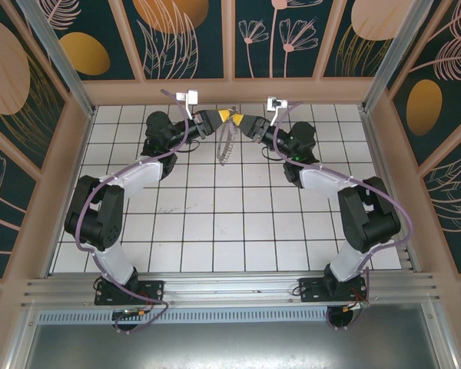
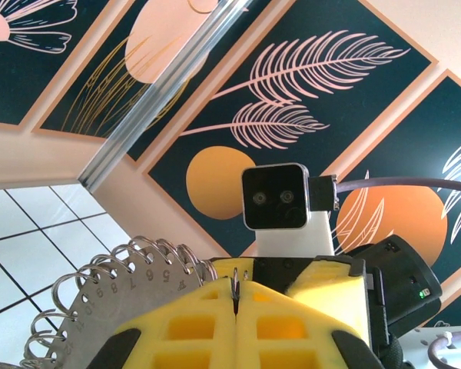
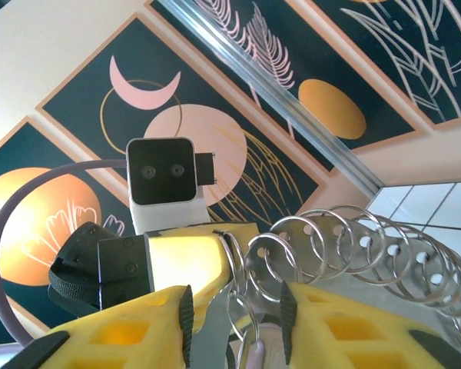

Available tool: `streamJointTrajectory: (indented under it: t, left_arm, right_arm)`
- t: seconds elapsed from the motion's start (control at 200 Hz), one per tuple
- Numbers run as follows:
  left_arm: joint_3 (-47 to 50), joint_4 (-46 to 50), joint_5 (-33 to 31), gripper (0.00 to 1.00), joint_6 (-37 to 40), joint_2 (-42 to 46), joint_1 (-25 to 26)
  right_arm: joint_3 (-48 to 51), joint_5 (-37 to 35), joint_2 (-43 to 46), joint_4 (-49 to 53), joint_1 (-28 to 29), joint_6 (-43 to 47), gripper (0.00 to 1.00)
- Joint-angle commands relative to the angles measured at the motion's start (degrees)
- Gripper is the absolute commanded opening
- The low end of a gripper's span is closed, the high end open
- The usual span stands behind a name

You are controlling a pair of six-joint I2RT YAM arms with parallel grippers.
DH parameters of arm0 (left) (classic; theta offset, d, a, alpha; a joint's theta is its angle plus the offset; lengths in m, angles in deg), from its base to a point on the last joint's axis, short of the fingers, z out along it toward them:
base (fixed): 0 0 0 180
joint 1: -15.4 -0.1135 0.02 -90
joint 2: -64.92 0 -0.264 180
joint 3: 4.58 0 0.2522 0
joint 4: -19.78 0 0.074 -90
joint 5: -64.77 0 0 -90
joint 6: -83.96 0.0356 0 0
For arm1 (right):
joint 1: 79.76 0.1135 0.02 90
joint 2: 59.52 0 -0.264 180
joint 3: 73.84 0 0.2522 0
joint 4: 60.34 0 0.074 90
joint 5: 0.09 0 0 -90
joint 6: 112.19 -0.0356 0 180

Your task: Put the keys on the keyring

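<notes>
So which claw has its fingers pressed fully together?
The left claw: its yellow fingers meet, pinching the keyring. On the right claw they stand apart, with the key between them.

The keyring point(image 1: 226, 144), a grey plate fringed with wire rings, hangs above the far tiles point(image 1: 215, 231), key point(image 3: 251, 356) beside it

two black-and-white arms point(image 1: 131, 181) with yellow foam fingers point(image 2: 192, 327), purple cables point(image 3: 0, 254) and white wrist cameras point(image 2: 274, 196).

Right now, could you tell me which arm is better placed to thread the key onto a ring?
Right, probably: the right gripper has the key between its jaws, against the keyring, which the left gripper clamps steady.
</notes>
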Motion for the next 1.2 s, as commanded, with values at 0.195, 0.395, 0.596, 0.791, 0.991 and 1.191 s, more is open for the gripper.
streamJointTrajectory:
  t: [0.195,0.395,0.596,0.791,0.991,1.191]
  left_arm:
    - [-1.4,-3.9,0.2,0.0,-0.4,2.2,0.4]
    - [-2.4,-4.1,0.8,0.0,-0.8,1.8,0.8]
    - [-2.6,-3.9,1.2,0.0,-0.7,2.0,1.1]
    - [-2.6,-3.8,1.2,0.0,-0.4,2.1,1.2]
    - [-2.6,-3.8,1.2,0.0,-0.4,2.2,1.3]
    - [-2.6,-3.7,1.2,0.0,-0.3,2.1,1.4]
  right_arm:
    - [3.9,-4.0,10.7,4.1,-1.1,2.8,0.42]
    - [1.4,-3.9,10.5,6.0,0.0,3.9,0.42]
    - [-0.8,-3.3,7.7,5.0,0.6,3.1,0.42]
    - [-1.8,-2.9,5.7,4.5,1.1,2.8,0.41]
    - [-2.5,-2.4,4.3,3.6,1.4,2.3,0.38]
    - [-2.6,-2.0,4.2,3.4,1.9,2.4,0.34]
